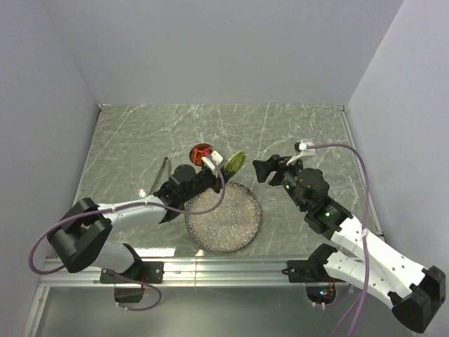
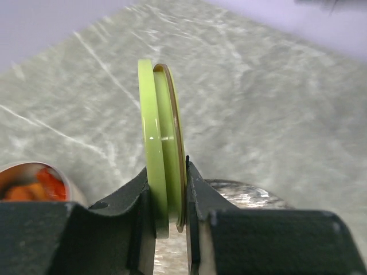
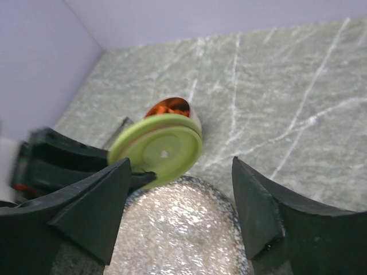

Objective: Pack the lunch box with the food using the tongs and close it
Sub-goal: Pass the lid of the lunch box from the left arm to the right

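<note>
Above the far rim of the speckled plate (image 1: pixel 224 242), the left gripper (image 2: pixel 170 192) is pressed together on the lime-green lid (image 2: pixel 156 126). One finger sits on each flat face near the lower edge, so the disc stands upright on its edge. The right gripper (image 3: pixel 180 200) is spread wide and holds nothing; it hovers just to the right of the lid, facing it. The lunch box (image 1: pixel 201 152) stands on the table just beyond the plate, and the food (image 3: pixel 168 106) is inside it, orange-red pieces showing. From the lid, the box lies to the left and a little farther back, near but apart. I judge that closing asks the left arm to hand the lid to the right gripper. The tongs (image 1: pixel 163 172) lie on the table left of the box, in no gripper; whether their arms are spread I cannot tell.
</note>
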